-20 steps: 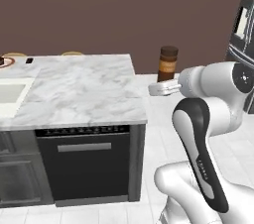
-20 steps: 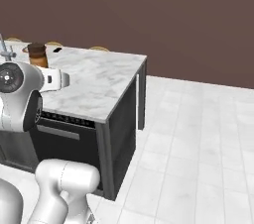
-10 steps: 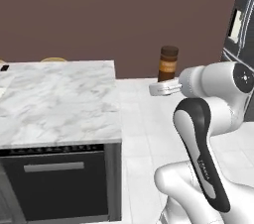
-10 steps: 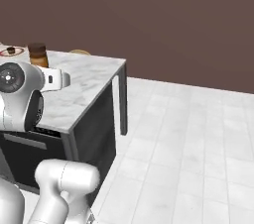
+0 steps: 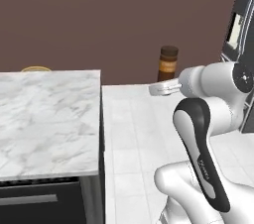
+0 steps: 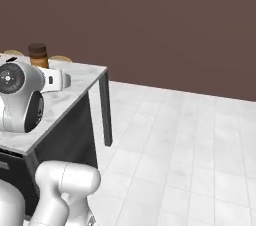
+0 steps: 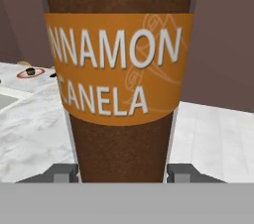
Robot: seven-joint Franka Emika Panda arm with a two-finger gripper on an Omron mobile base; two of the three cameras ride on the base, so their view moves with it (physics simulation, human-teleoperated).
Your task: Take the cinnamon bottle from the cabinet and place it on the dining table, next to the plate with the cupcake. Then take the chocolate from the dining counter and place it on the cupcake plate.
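Observation:
My gripper [image 5: 159, 88] is shut on the cinnamon bottle [image 5: 168, 64], a brown bottle with a dark cap and an orange label, and holds it upright over the white floor to the right of the counter. From the other side, the bottle [image 6: 38, 56] rises behind the arm, with the gripper [image 6: 59, 79] above the counter's corner. Up close the bottle [image 7: 119, 69] stands between my fingertips [image 7: 62, 172], its label reading CINNAMON CANELA. Far off on the marble top sits the red-rimmed plate [image 7: 20, 75] with a small dark cupcake [image 7: 31, 71].
A marble-topped counter [image 5: 44, 119] with a dark dishwasher front [image 5: 39, 200] takes up the left side. A tan round stool top [image 5: 35, 69] shows behind it. A black appliance [image 5: 243, 34] stands at the right. Open white tiled floor [image 6: 190, 140] spreads to the right.
The whole picture has shifted: the base has driven, so the counter slid left and looms larger. The bottle stays gripped the same way in front of the arm.

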